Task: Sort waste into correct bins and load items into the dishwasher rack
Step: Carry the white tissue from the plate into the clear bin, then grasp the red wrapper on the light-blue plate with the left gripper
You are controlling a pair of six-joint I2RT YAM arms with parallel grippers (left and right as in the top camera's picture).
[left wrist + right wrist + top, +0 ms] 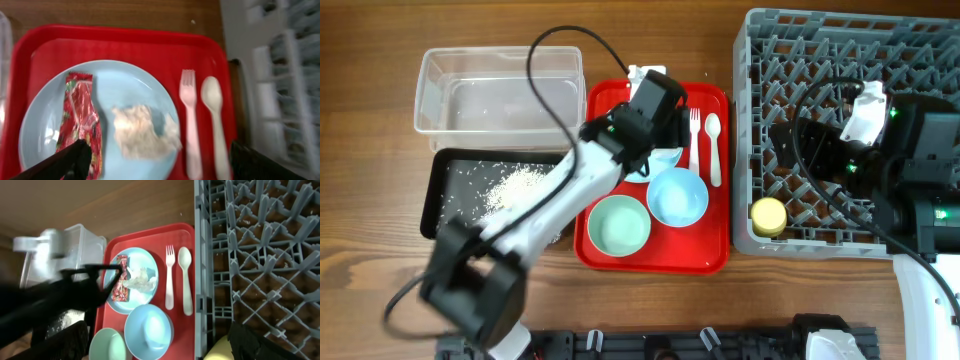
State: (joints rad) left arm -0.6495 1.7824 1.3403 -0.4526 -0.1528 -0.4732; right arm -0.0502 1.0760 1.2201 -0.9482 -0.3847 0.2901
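Observation:
The light blue plate [130, 95] lies on the red serving tray and carries the red shiny wrapper [79, 117] and the crumpled white tissue [142, 131]. My left gripper [160, 167] hovers over the plate, open and empty; from overhead it [658, 110] hides most of the plate. The white fork [695, 135] and spoon [713, 140] lie beside the plate. The blue bowl [677, 196] and green bowl [618, 225] sit at the tray's front. The yellow cup [769, 216] stands in the grey dishwasher rack [920, 40]. My right gripper [798, 140] is open and empty above the rack's left side.
The clear tub [500, 90] stands at the back left. The black tray [445, 200] in front of it holds a heap of white rice [515, 188]. The red serving tray [705, 255] lies between the bins and the rack. Cables loop over both arms.

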